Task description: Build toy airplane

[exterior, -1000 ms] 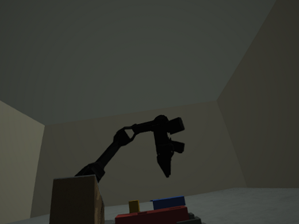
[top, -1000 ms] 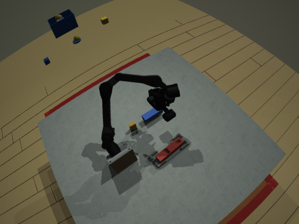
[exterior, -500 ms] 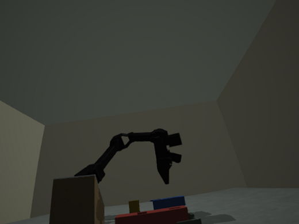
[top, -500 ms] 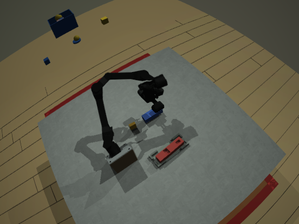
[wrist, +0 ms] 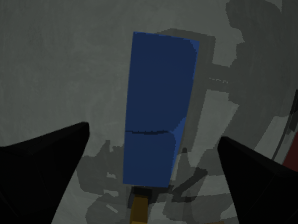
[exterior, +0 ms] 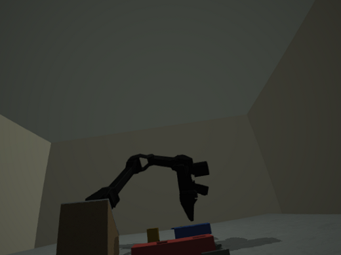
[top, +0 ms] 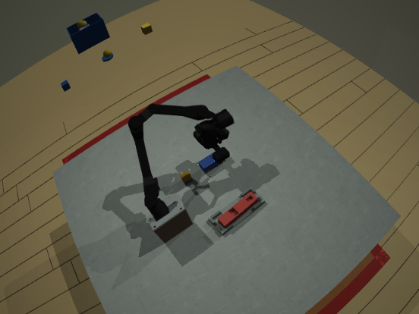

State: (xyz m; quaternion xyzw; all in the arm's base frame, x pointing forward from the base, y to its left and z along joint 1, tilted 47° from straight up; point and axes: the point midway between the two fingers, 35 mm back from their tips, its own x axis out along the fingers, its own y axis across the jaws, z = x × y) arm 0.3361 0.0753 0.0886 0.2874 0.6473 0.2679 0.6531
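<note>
From the top view we could not see the fingertips of the gripper, since the wrist body covered them and also hid the far end of the blue wing. The exterior view was dim: the arm read as a black silhouette, and the fingers merged into one pointed shape, so their spread could not be judged there. In the wrist view only two dark fingertips showed, cut off at the lower corners; they stood far apart with nothing between them, so we took the claw as wide and empty. It hung above the wing without touching it.

We could not make out the tabs on the wing or on the tail fin. The grey cradle showed only as thin edges around the fuselage.

We counted one red fuselage, lying flat in the cradle with two dark sockets on top. One blue wing lay on the grey mat, well apart from the cradle. One small yellow tail fin stood just beside the wing. One arm rose from one brown base block.

On the wooden floor beyond the mat we counted one dark blue box, one small yellow cube, one small blue cube, and two yellow balls, one of them on the box.
</note>
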